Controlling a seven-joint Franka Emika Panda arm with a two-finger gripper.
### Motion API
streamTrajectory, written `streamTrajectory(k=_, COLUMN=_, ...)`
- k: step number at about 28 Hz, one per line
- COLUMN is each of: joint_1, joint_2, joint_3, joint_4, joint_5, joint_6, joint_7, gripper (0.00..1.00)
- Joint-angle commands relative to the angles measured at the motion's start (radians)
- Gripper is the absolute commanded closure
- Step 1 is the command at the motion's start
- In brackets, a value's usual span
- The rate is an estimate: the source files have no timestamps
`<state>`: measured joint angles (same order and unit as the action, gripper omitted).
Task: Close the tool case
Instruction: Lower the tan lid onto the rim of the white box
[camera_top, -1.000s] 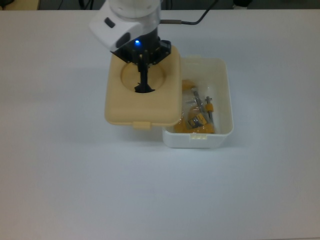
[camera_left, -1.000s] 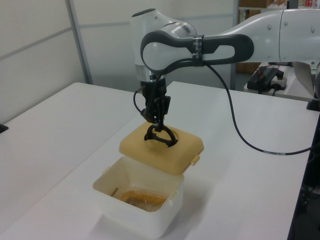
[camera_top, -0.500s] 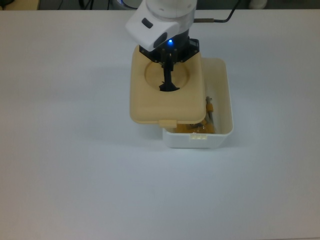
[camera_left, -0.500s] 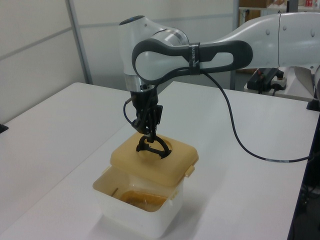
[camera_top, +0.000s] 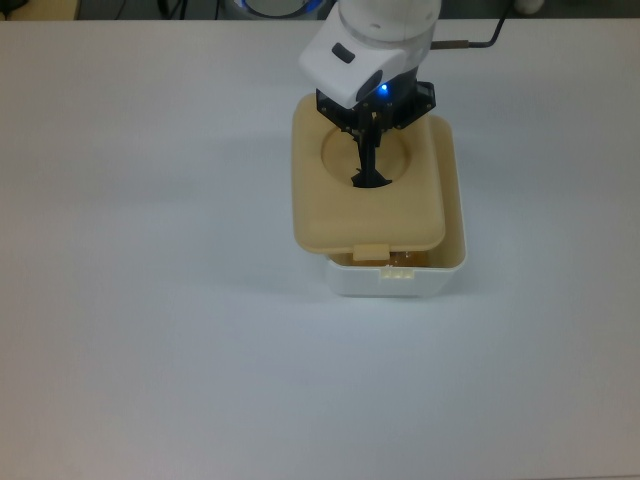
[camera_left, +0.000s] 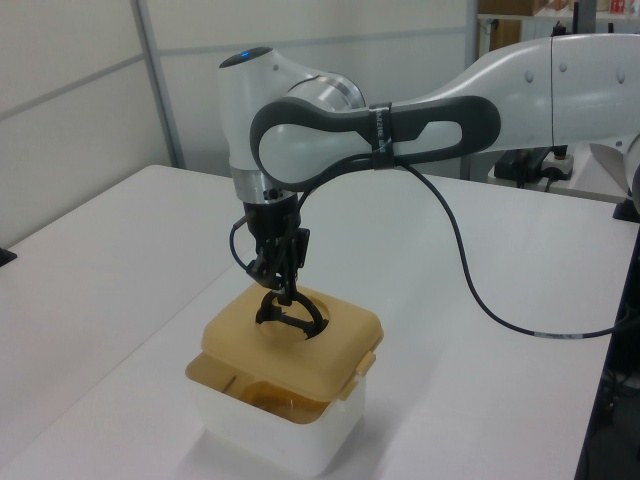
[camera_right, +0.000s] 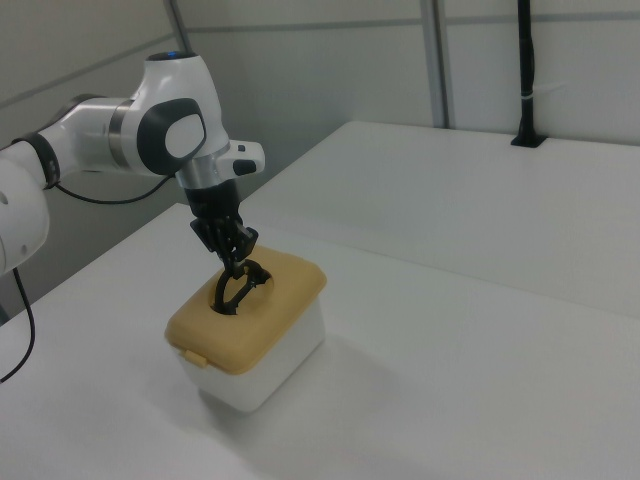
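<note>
While the arm (camera_left: 400, 95) carries the beige lid (camera_top: 368, 200) over the white tub (camera_top: 452, 255) on the table (camera_top: 150, 300), you should slide it a little further toward the top view's right until its edges meet the tub's rim, then lower it flat. The gripper (camera_top: 371, 165) is pinching the black handle (camera_top: 370, 180) in the lid's round recess. Since a second ago, the lid has travelled from beside the tub to nearly covering it.
</note>
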<state>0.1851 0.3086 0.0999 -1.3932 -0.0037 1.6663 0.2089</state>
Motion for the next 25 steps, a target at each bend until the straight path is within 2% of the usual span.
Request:
streamTrajectory(k=1, joint_1=0.028, joint_2=0.020, joint_3=-0.009, joint_4=0.005, joint_5=-0.004, joint_6=0.026, joint_7=0.035, gripper=1.00)
streamTrajectory(k=14, joint_1=0.051, joint_2=0.040, joint_3=-0.009, joint_4=0.003, joint_5=-0.015, joint_6=0.089, joint_7=0.076, gripper=1.00)
streamTrajectory(k=15, joint_1=0.051, joint_2=0.041, joint_3=-0.009, joint_4=0.003, joint_5=-0.015, joint_6=0.089, joint_7=0.076, gripper=0.86)
streamTrajectory(k=17, joint_1=0.051, joint_2=0.041, joint_3=-0.009, joint_4=0.003, joint_5=-0.015, joint_6=0.089, joint_7=0.078, gripper=0.51)
streamTrajectory(k=18, joint_1=0.051, joint_2=0.041, joint_3=-0.009, joint_4=0.003, joint_5=-0.016, joint_6=0.089, joint_7=0.084, gripper=0.28)
streamTrajectory(k=19, joint_1=0.051, joint_2=0.041, joint_3=-0.009, joint_4=0.003, joint_5=-0.016, joint_6=0.089, joint_7=0.090, gripper=0.18)
streamTrajectory(k=20, joint_1=0.051, joint_2=0.041, joint_3=-0.009, joint_4=0.003, joint_5=-0.016, joint_6=0.089, joint_7=0.096, gripper=0.03)
streamTrajectory(k=21, joint_1=0.051, joint_2=0.041, joint_3=-0.009, joint_4=0.003, joint_5=-0.018, joint_6=0.089, joint_7=0.098, gripper=0.00)
streamTrajectory(k=25, joint_1=0.051, joint_2=0.041, joint_3=-0.009, joint_4=0.003, joint_5=-0.030, joint_6=0.089, joint_7=0.098, gripper=0.00)
